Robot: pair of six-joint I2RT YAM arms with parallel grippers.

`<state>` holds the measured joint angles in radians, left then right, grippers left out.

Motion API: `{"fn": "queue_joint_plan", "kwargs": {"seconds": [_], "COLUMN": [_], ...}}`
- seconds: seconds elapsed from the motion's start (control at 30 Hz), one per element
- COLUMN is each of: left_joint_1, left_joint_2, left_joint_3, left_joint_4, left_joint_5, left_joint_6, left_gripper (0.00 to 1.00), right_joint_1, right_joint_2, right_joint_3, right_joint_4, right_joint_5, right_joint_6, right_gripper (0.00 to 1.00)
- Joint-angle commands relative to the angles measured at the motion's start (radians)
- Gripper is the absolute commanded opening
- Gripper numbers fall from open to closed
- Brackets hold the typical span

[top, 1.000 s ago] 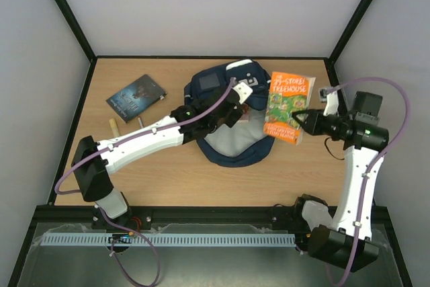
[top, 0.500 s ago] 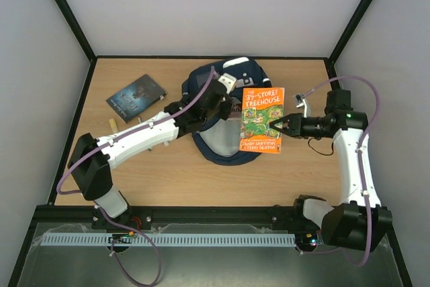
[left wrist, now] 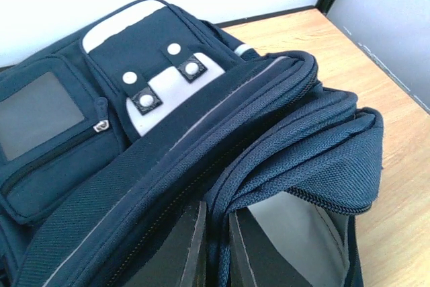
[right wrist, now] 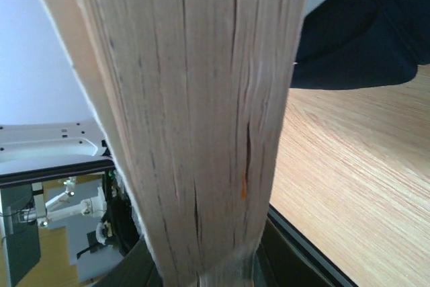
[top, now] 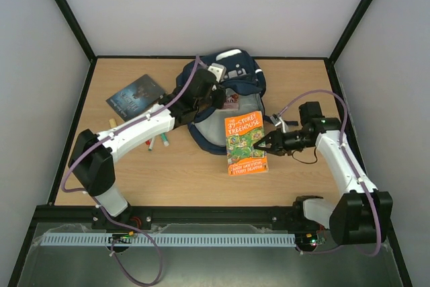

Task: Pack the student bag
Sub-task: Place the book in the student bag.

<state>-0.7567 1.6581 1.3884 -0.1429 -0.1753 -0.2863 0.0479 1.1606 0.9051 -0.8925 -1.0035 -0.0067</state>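
Observation:
The navy student bag [top: 235,75] lies at the back middle of the table, its main compartment open and showing grey lining [top: 208,132]. My left gripper [top: 216,93] is shut on the bag's zipped rim and holds it up; in the left wrist view the rim [left wrist: 218,233] sits pinched between my fingers [left wrist: 195,247]. My right gripper [top: 263,146] is shut on the right edge of an orange paperback book [top: 245,144], held in front of the bag's mouth. In the right wrist view the book's page edge [right wrist: 195,112] fills the frame.
A dark blue book [top: 136,96] lies at the back left. A small tan eraser-like block [top: 111,122] and some pens [top: 158,142] lie near the left arm. The table's black frame borders all sides.
My left gripper pulled the bag's rim back and left, shifting the bag toward the back. My right gripper carried the orange book left and toward the front, lower before the bag's opening.

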Motion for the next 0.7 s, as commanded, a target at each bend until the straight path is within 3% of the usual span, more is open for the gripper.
{"fn": "queue_joint_plan", "kwargs": {"seconds": [0.0,0.4,0.67], "left_joint_1": [0.001,-0.121,-0.219], "left_joint_2": [-0.025,-0.086,-0.083], "left_joint_3": [0.048,0.023,0.052], "left_joint_4": [0.094,0.081,0.055], "left_joint_5": [0.057,0.103,0.068], "left_joint_6": [-0.030,0.105,0.166], "left_gripper": [0.02,0.02,0.03], "right_joint_1": [0.025,0.075,0.074], "right_joint_2": [0.006,0.337,0.498], "right_joint_3": [-0.044,0.103,0.098], "right_joint_4": [0.090,0.154,0.336], "right_joint_5": [-0.013,-0.060,-0.020], "right_joint_6": [0.068,0.078,0.127], "right_gripper": [0.01,0.01,0.01]}}
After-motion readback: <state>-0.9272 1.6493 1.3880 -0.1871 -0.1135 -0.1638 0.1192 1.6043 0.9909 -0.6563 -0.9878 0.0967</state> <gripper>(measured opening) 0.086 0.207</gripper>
